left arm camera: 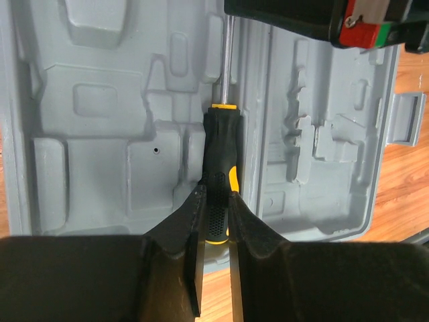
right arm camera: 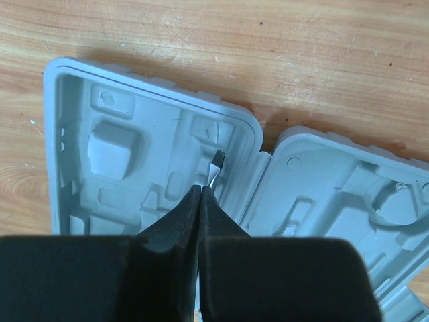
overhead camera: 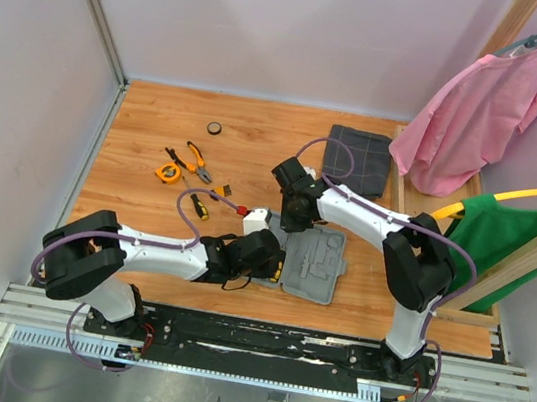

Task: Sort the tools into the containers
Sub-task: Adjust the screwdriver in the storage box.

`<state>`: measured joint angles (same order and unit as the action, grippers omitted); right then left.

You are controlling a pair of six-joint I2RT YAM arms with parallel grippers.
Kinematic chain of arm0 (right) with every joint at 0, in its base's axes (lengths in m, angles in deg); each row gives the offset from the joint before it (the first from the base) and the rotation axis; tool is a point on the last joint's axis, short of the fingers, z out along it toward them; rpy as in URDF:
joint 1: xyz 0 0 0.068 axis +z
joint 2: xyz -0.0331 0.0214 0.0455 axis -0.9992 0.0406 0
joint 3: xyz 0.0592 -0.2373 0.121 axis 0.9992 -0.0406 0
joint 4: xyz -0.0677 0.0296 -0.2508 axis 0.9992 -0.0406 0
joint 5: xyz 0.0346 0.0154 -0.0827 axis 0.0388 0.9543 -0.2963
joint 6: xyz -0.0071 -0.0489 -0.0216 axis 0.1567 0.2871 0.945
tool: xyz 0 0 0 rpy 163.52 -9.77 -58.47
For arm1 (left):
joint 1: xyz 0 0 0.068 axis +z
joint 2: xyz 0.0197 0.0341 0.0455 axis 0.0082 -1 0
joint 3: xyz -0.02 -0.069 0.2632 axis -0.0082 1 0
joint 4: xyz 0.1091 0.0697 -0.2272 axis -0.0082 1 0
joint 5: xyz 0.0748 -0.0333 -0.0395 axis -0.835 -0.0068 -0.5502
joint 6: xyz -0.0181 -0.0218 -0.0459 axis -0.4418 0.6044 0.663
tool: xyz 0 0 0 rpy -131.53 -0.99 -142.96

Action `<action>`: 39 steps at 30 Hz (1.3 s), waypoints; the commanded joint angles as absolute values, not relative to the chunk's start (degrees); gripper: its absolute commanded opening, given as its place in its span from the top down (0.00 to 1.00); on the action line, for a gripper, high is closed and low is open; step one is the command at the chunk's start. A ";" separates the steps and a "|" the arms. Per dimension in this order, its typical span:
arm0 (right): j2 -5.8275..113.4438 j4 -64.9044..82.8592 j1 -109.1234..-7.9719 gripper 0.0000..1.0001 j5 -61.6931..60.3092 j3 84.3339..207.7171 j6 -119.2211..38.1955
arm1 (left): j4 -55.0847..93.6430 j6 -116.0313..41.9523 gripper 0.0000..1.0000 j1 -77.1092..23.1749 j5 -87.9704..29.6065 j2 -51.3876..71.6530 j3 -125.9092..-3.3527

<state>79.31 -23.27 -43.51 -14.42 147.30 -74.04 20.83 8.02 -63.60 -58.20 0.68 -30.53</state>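
The left hand [left arm camera: 214, 225] grips the screwdriver [left arm camera: 218, 168] in the case [left arm camera: 100, 100]; the right hand [right arm camera: 201, 194] is closed at its tip. Pliers [overhead camera: 197, 160] and tape measure [overhead camera: 167, 173] lie unsorted, far left.

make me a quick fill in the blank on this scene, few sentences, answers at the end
1. The left gripper holds the screwdriver by its ____.
2. The grey case lies ____, its compartments showing.
3. The right gripper is ____.
4. The pliers lie ____ the case.
Missing words: handle; open; shut; outside.
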 commanded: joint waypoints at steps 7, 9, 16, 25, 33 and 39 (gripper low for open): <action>80.77 -24.61 -42.90 0.99 -16.66 146.44 -75.18 | 23.65 6.64 0.81 -64.07 -58.54 0.74 -28.80; 81.04 -24.61 -42.88 0.99 -16.68 146.48 -75.14 | 23.67 6.50 0.80 -64.02 -58.43 0.72 -28.93; 82.77 -24.59 -42.94 0.99 -16.51 147.09 -74.92 | 23.63 6.49 0.81 -64.07 -58.33 0.81 -28.85; 84.64 -26.75 -43.14 0.99 -16.80 146.83 -73.91 | 25.06 5.54 0.81 -64.10 -57.89 0.31 -30.00; 89.07 -28.74 -43.45 0.99 -14.51 144.62 -72.58 | 27.46 3.13 0.81 -64.06 -57.02 -0.68 -31.96; 91.96 -29.52 -43.43 0.99 -12.40 144.13 -71.94 | 28.45 2.50 0.81 -64.10 -56.03 -2.02 -33.01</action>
<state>83.60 -24.82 -43.51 -14.70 148.72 -72.77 23.32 4.29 -63.58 -57.89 0.29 -32.60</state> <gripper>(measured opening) 0.012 0.194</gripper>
